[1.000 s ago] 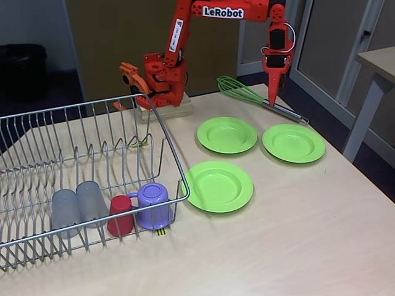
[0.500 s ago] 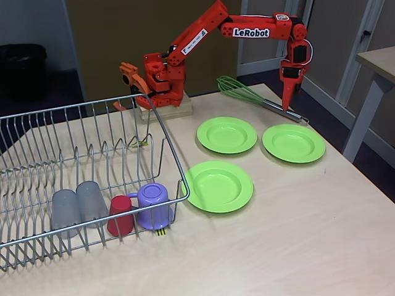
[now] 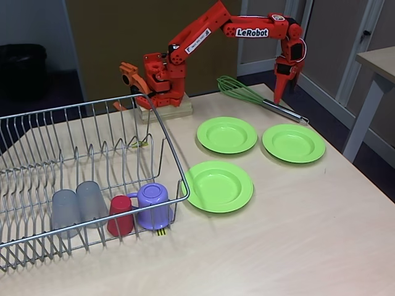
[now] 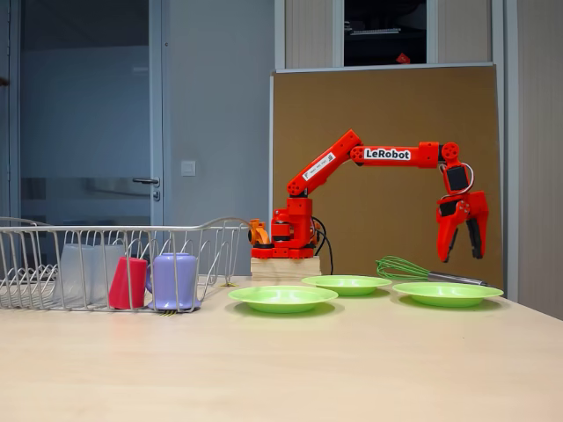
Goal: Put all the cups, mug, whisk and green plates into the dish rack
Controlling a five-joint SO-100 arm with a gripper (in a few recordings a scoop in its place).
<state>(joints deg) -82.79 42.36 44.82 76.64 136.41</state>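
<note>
Three green plates are lying flat on the surface (image 3: 321, 234): one near the rack (image 3: 219, 185), one farther back in the middle (image 3: 227, 134), one to the right (image 3: 294, 142). In the low side-on fixed view they are showing only as thin rims (image 4: 283, 297) (image 4: 347, 283) (image 4: 448, 292), so their spacing is reading better from the raised view.

The whisk (image 3: 247, 95) is lying at the far right of the surface, green loops pointing left and silver handle running right, just behind the plates; in the low view (image 4: 406, 268) it is partly hidden behind the right-hand plate.

The dish rack (image 3: 80, 179) is occupying the near left. Inside its near-right corner, standing mouth-down in a row, are two grey cups (image 3: 65, 211) (image 3: 91, 201), a red cup (image 3: 121, 214) and the mug (image 3: 153, 205), which is sitting closest to the rack's corner. The low view is showing the red cup (image 4: 128, 282) and mug (image 4: 173, 280) through the wires; the grey cups are appearing there as one pale blur.

The pincer (image 4: 460, 244) is hanging above the whisk handle with its jaws spread wide and nothing between them; the low view is showing clear air beneath the tips. From the raised view (image 3: 281, 86) the spread is hard to read and the tips are seeming close to the handle.
</note>
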